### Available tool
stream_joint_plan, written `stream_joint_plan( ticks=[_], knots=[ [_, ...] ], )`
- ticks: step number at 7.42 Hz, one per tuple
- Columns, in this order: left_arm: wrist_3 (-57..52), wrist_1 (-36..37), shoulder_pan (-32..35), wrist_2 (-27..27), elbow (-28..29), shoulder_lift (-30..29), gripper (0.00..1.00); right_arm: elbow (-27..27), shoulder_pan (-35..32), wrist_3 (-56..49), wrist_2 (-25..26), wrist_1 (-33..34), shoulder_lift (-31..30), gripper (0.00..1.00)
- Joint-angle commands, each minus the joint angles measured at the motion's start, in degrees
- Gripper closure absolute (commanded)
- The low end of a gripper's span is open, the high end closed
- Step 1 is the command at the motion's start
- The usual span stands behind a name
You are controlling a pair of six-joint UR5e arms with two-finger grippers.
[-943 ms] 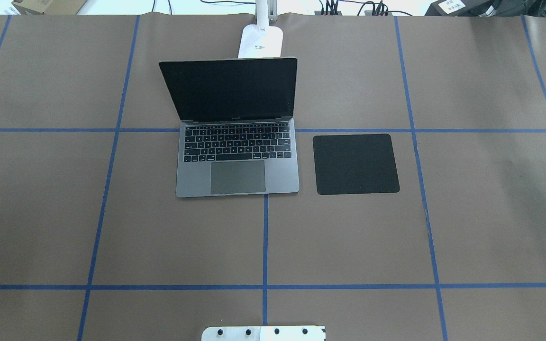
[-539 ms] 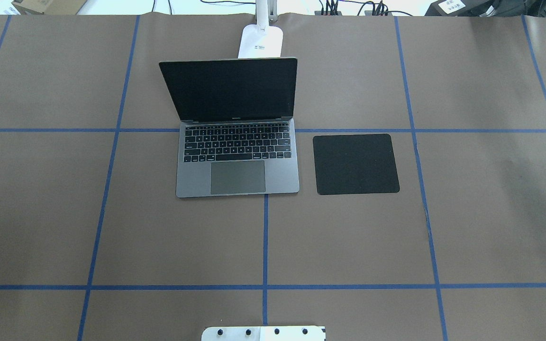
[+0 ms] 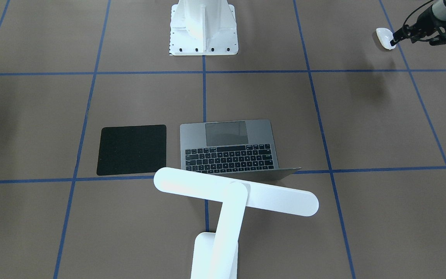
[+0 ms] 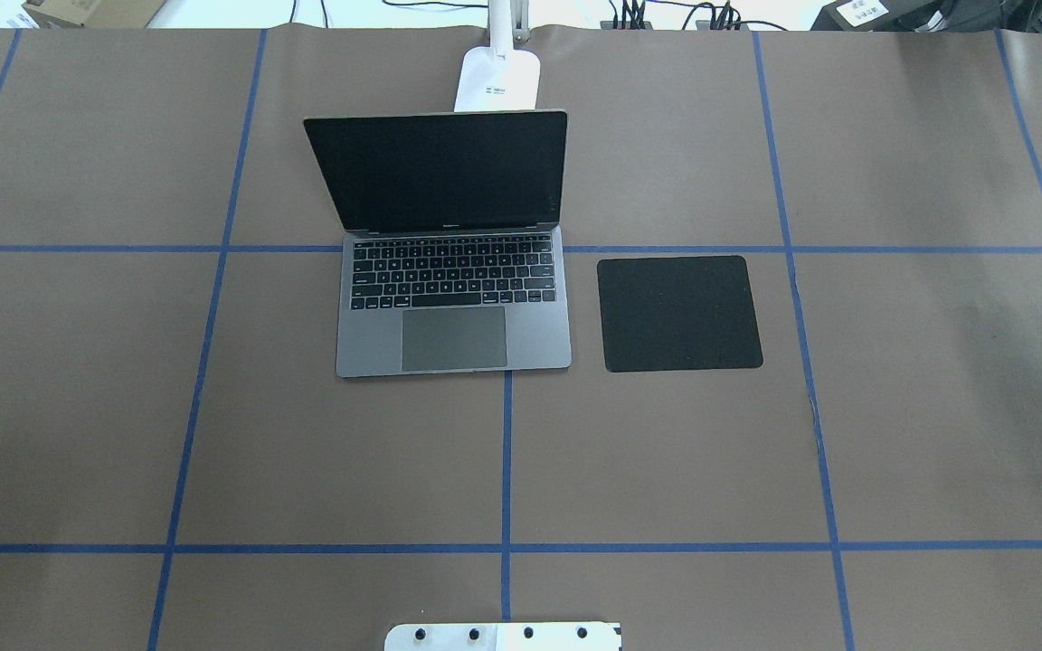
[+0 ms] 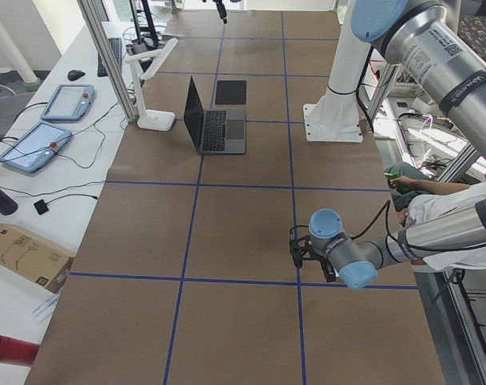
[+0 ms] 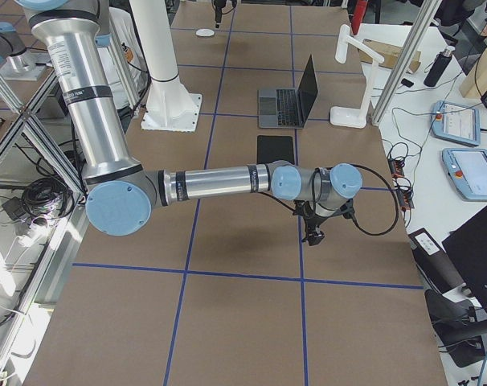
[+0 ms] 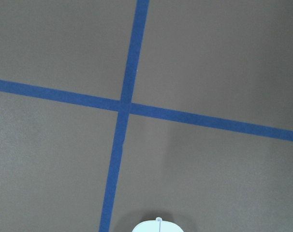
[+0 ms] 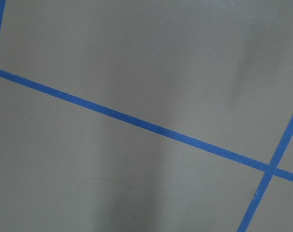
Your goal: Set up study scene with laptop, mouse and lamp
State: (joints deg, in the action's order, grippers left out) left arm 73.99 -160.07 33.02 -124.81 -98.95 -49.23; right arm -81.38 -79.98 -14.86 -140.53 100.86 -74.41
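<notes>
Laptop point(image 4: 453, 312): open on the worktop point(image 4: 666, 452), screen up, near the middle.
Lamp point(image 3: 234, 195): stands behind the laptop, bar head over the lid's top edge.
Black pad point(image 4: 678, 313): just beside the laptop, on the robot's right; bare.
Mouse point(image 3: 385, 38): at the far left end of the worktop, well apart from the pad.
Left tool point(image 3: 395, 40): at the mouse, touching or nearly so; open, not gripping it.
Right tool point(image 6: 314, 235): low over bare worktop; open and empty.
Nearer arm: left.
Key relation: the pad lies across the worktop from the mouse, past the laptop, toward the robot's right.
</notes>
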Motion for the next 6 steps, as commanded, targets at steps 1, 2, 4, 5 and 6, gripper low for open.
stream_joint_plan(
  ticks=[1, 2, 4, 5, 6],
  knots=[
    [6.5, -3.0, -7.8, 2.2, 0.4, 0.2, 0.0, 0.0, 0.1, 0.1, 0.0, 0.0, 0.1, 0.02],
    [6.6, -4.0, -8.9, 2.5, 2.5, 0.3, 0.0, 0.0, 0.1, 0.1, 0.0, 0.0, 0.1, 0.02],
    [7.8, -8.2, -10.3, 2.8, 5.4, 0.3, 0.0, 0.0, 0.3, 0.1, -0.1, 0.0, 0.1, 0.02],
    [9.1, -8.6, -11.7, 2.8, 5.4, 0.1, 0.0, 0.1, 0.5, 0.1, -0.3, 0.0, 0.1, 0.02],
    [9.2, -8.9, -12.6, 2.9, 5.4, -0.2, 0.0, 0.1, 0.5, 0.1, -0.2, -0.1, 0.1, 0.02]
  ],
)
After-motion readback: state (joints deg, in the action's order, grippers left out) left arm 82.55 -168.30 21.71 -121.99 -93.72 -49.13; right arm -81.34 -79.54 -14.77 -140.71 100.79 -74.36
